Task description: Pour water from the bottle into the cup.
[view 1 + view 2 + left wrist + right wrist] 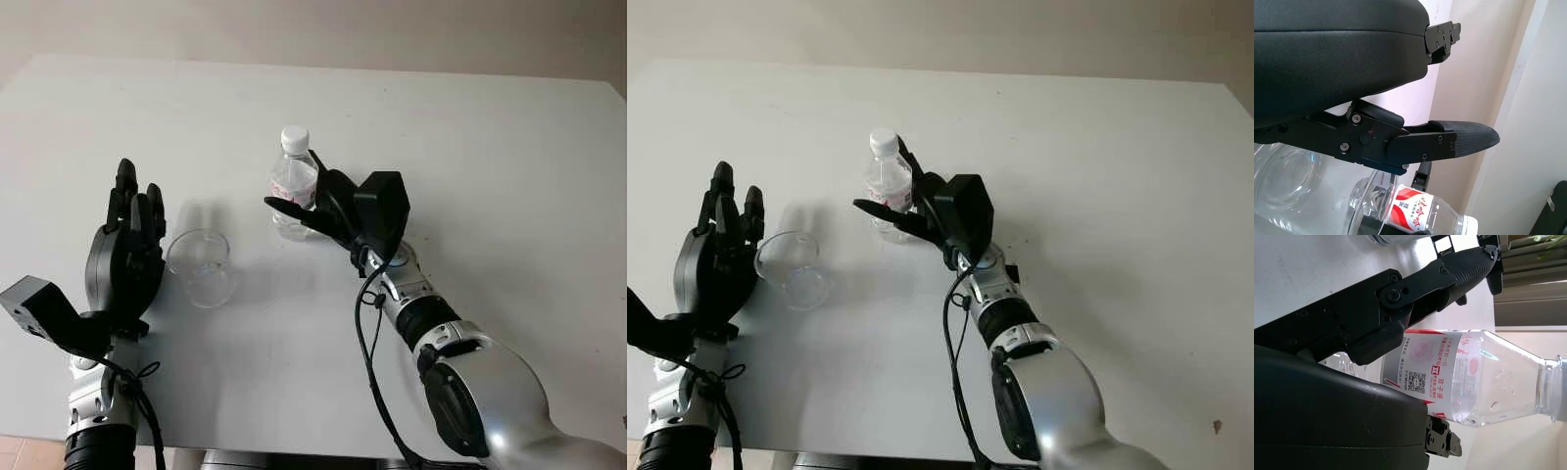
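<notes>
- Bottle (293, 181): clear plastic, white screw cap on, red-and-white label band around the middle with printed text and a QR code; standing upright near the centre of the white table (470, 157); body looks clear with droplets inside the shoulder, water level cannot be judged
- Cup (201, 266): transparent, thin-walled, open top, standing on the table to the left of the bottle and nearer the robot; contents cannot be judged
- Right hand (312, 201): reaches in from the near right, its black fingers (1449, 274) still open around the bottle at label height, one on each side of the body; the bottle's base sits on the table
- Left hand (127, 245): open, holding nothing, upright just left of the cup with fingertips pointing to the far side; whether it touches the cup wall cannot be told
- Bottle and cup stand apart with bare table between them
</notes>
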Controlling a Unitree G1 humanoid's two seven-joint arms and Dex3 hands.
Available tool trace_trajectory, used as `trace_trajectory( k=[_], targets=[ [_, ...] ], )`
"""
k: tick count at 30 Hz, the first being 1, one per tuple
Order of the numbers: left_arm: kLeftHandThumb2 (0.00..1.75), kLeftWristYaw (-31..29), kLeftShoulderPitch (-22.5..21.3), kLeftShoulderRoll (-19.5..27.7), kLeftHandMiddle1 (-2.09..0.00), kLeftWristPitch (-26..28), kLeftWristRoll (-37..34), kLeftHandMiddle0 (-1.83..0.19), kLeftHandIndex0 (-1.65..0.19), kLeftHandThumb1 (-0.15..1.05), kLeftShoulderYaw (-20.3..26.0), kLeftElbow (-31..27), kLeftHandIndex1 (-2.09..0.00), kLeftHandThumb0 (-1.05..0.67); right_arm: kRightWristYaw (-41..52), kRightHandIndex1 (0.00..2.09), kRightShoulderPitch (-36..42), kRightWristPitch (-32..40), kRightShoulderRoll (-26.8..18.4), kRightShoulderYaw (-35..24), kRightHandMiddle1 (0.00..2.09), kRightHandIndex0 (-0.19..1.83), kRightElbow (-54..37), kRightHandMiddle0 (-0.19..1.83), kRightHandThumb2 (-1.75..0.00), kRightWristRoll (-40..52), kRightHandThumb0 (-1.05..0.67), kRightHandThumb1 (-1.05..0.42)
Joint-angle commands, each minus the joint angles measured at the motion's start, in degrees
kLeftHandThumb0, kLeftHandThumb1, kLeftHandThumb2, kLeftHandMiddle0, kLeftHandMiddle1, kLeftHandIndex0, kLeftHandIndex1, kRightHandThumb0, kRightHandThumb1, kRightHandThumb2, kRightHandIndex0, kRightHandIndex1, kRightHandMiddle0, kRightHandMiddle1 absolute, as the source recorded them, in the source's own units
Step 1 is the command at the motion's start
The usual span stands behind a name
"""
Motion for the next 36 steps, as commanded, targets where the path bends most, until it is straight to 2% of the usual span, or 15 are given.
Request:
trace_trajectory(
  k=[1, 9, 10, 12, 13, 14, 15, 16, 17, 18, 20, 23, 29, 36],
  targets=[
    [0.46, 0.29, 1.79, -0.36, -0.05, 0.23, -0.20, 0.18, 0.18, 1.05, 0.26, -0.40, -0.01, -0.77, -0.89, 0.00, -1.88, -0.78, 0.85, 0.49, 0.00, -0.19, 0.77, -0.19, -0.05, -0.87, -0.96, -0.92],
    [0.46, 0.42, 2.58, -0.84, -0.05, 0.06, -0.26, 0.18, 0.18, 1.05, 0.15, -1.22, -0.02, -0.75, -0.21, 0.00, -4.02, -0.16, 2.07, 0.84, 0.00, -0.19, 2.83, -0.19, -0.05, -1.85, -0.93, -0.91],
    [0.46, 0.68, 2.75, -0.88, -0.06, 0.13, -0.14, 0.17, 0.18, 1.05, 0.14, -1.40, -0.03, -0.75, -0.95, 0.00, -4.40, 0.23, 2.46, 0.50, 0.02, -0.19, 3.20, -0.16, -0.04, -1.67, -0.90, -0.89],
    [0.46, 1.11, 3.15, -0.94, -0.06, -0.03, 0.13, 0.17, 0.18, 1.05, 0.09, -1.82, -0.03, -0.76, -3.25, 0.09, -5.22, 1.59, 3.15, -0.02, 0.14, -0.01, 3.97, 0.06, -0.04, -1.57, -0.77, -0.85],
    [0.46, 1.35, 3.36, -1.01, -0.06, -0.07, 0.24, 0.17, 0.18, 1.05, 0.08, -2.07, -0.03, -0.76, -4.44, 0.29, -5.54, 2.17, 3.34, -0.11, 0.33, 0.08, 4.34, 0.14, -0.05, -1.71, -0.72, -0.85],
    [0.46, 1.58, 3.56, -1.06, -0.06, -0.15, 0.42, 0.17, 0.18, 1.05, 0.04, -2.31, -0.03, -0.76, -5.17, 1.07, -5.79, 2.50, 3.42, -0.11, 1.07, 0.02, 4.68, 0.09, -0.05, -1.88, -0.63, -0.84],
    [0.46, 1.80, 3.73, -1.16, -0.06, -0.19, 0.58, 0.17, 0.18, 1.05, -0.06, -2.56, -0.03, -0.76, -5.53, 1.44, -5.91, 2.61, 3.41, -0.10, 1.51, 0.01, 4.89, 0.05, -0.05, -1.98, -0.58, -0.85],
    [0.47, 1.89, 3.85, -1.22, -0.06, -0.26, 0.61, 0.17, 0.18, 1.05, -0.08, -2.69, -0.03, -0.76, -5.70, 1.63, -6.01, 2.64, 3.39, -0.07, 1.74, 0.01, 5.09, 0.02, -0.06, -2.08, -0.55, -0.85],
    [0.47, 1.85, 3.98, -1.30, -0.06, -0.28, 0.44, 0.17, 0.18, 1.05, -0.02, -2.85, -0.04, -0.75, -5.75, 1.87, -6.07, 2.32, 3.17, 0.48, 1.95, 0.10, 5.30, 0.10, -0.06, -2.76, -0.52, -0.87],
    [0.47, 1.78, 4.12, -1.40, -0.06, -0.38, 0.25, 0.16, 0.17, 1.05, 0.06, -2.97, -0.04, -0.75, -5.49, 1.98, -6.16, 2.33, 2.96, 0.87, 2.02, 0.21, 5.49, 0.22, -0.06, -3.27, -0.51, -0.89],
    [0.47, 1.93, 4.46, -1.53, -0.06, -0.75, 0.36, 0.16, 0.17, 1.05, 0.09, -3.31, -0.04, -0.74, -4.71, 2.07, -6.21, 2.28, 2.56, 1.33, 2.08, 0.53, 5.79, 0.43, -0.06, -4.03, -0.43, -0.92],
    [0.47, 2.32, 5.10, -1.64, -0.06, -0.72, 0.40, 0.16, 0.17, 1.05, 0.05, -4.03, -0.04, -0.74, -5.85, 2.09, -6.20, 2.07, 2.11, 2.43, 2.09, 0.86, 5.97, 0.63, -0.05, -5.88, -0.40, -0.94],
    [0.45, 3.01, 5.77, -1.52, -0.06, -0.33, 0.57, 0.15, 0.17, 1.05, 0.04, -4.79, -0.05, -0.75, -8.50, 2.09, -6.03, -0.52, 1.44, 5.23, 2.09, 1.03, 6.10, 1.01, -0.06, -10.12, -0.39, -0.97],
    [0.43, 2.74, 5.18, -1.40, -0.06, -0.28, 0.29, 0.15, 0.16, 1.05, 0.02, -3.96, -0.05, -0.75, -10.21, 2.09, -6.08, -0.43, 1.43, 5.89, 2.09, 1.05, 5.91, 1.08, -0.08, -11.46, -0.34, -1.03]
  ],
)
